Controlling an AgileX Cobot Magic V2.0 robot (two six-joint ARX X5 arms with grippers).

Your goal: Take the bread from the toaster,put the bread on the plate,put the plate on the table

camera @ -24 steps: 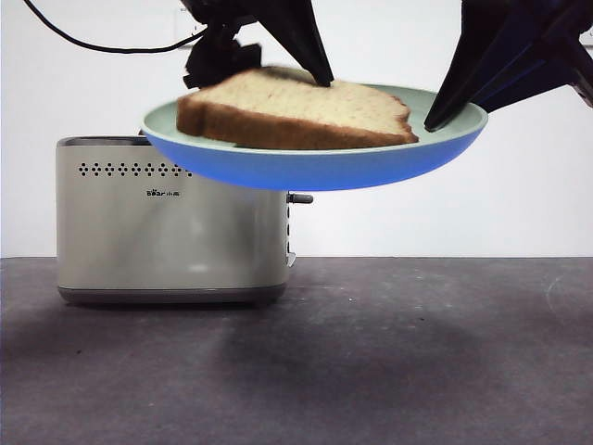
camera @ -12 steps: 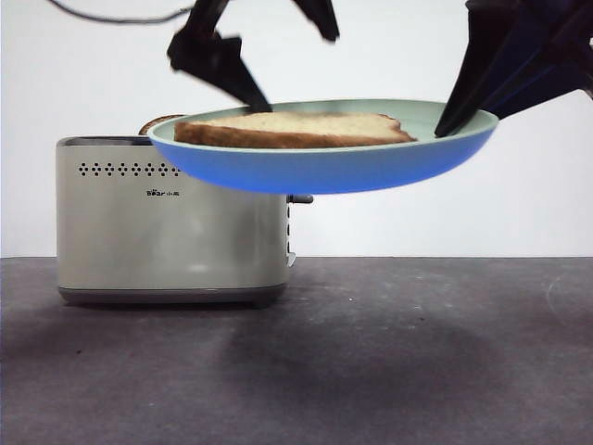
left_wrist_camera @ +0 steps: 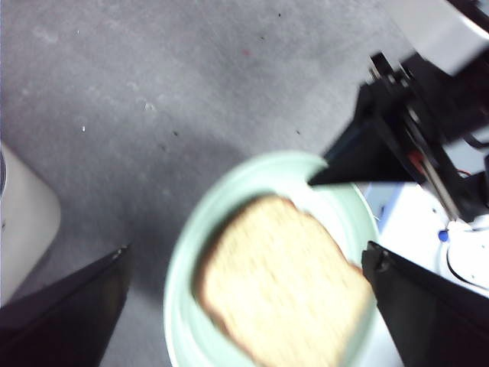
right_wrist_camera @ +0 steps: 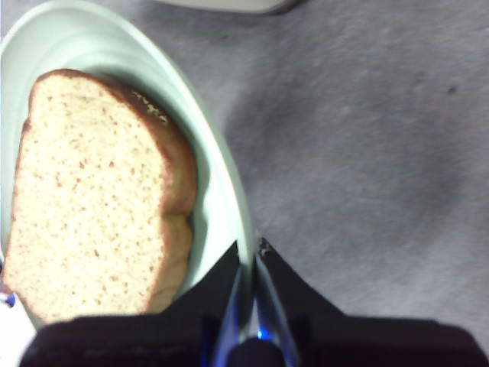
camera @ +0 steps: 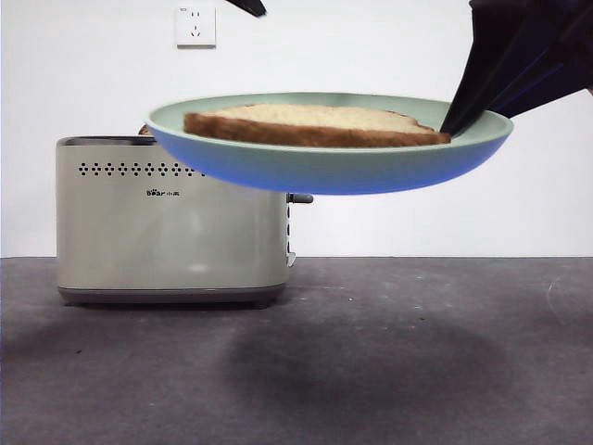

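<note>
The pale green plate (camera: pixel 324 167) hangs in the air, level, above the table (camera: pixel 389 352) and in front of the cream toaster (camera: pixel 171 218). The bread (camera: pixel 315 127) lies flat on it. My right gripper (right_wrist_camera: pixel 248 260) is shut on the plate's rim (right_wrist_camera: pixel 229 199) and comes in from the upper right in the front view (camera: pixel 463 116). My left gripper (left_wrist_camera: pixel 244 256) is open and empty, high above the plate (left_wrist_camera: pixel 183 283) and the bread (left_wrist_camera: pixel 283 290). Only its black tip (camera: pixel 246 7) shows at the front view's top edge.
A second slice's brown top (camera: pixel 145 130) just shows above the toaster, behind the plate's rim. The toaster's grey lever (camera: pixel 299 197) points right under the plate. A wall socket (camera: pixel 195 25) is behind. The plate's shadow (camera: pixel 361 366) lies on the table.
The left gripper let go of the bread and rose almost out of the front view. The bread dropped from tilted to flat. The plate shifted slightly right.
</note>
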